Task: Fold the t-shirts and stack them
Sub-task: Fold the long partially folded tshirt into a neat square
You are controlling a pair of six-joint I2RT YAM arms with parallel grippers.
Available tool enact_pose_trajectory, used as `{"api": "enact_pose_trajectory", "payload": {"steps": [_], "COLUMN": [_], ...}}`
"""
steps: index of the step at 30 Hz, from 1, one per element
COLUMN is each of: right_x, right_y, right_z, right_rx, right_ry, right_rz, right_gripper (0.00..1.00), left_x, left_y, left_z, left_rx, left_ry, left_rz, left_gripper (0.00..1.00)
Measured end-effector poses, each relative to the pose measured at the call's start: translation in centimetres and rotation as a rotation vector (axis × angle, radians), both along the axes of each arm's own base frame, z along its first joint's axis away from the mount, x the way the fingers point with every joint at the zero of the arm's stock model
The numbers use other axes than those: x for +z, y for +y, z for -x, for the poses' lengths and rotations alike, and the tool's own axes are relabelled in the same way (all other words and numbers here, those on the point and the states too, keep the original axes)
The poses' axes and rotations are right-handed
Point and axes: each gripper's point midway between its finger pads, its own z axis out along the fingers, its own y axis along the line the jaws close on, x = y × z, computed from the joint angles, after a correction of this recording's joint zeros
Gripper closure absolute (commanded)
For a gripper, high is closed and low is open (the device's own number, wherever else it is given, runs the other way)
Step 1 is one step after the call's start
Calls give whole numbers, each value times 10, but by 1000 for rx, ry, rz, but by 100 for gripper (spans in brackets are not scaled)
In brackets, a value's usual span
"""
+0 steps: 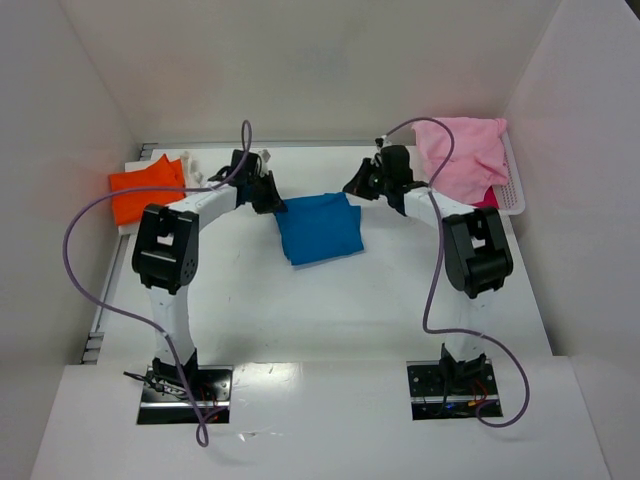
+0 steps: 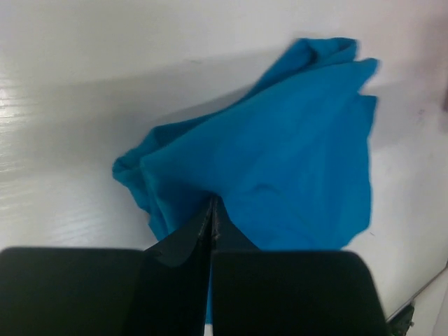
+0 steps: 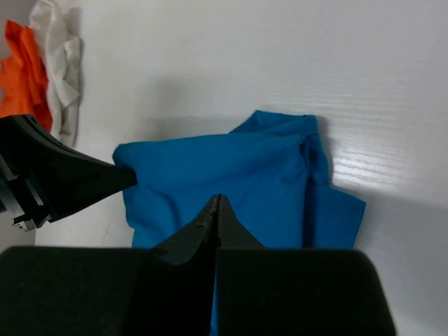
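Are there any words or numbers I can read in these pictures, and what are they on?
None can be read.
The blue t-shirt, orange t-shirt and pink t-shirt are plain, with no print showing.
The arm bases carry small parts, too small to show any writing.

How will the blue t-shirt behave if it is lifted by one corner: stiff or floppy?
Probably floppy: the blue t-shirt lies in soft wrinkled folds, so it would likely drape and unfold. It seems light, being thin cloth.
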Motion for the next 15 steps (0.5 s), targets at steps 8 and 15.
{"api": "enact_pose_trajectory", "payload": {"steps": [8,15], "right_x": [-66,-71], "right_y": [1,4], "right_z": [2,-15], "right_rx": [12,13], "right_ry": [127,113], "right_rz": [39,47], "right_gripper": [100,100], "left_x": [-47,-45], "left_y": [7,20], "left_z": [-4,-16], "left_rx": [48,74], "left_ry": [88,73], "left_rz": [1,6], "left_gripper": [100,94]}}
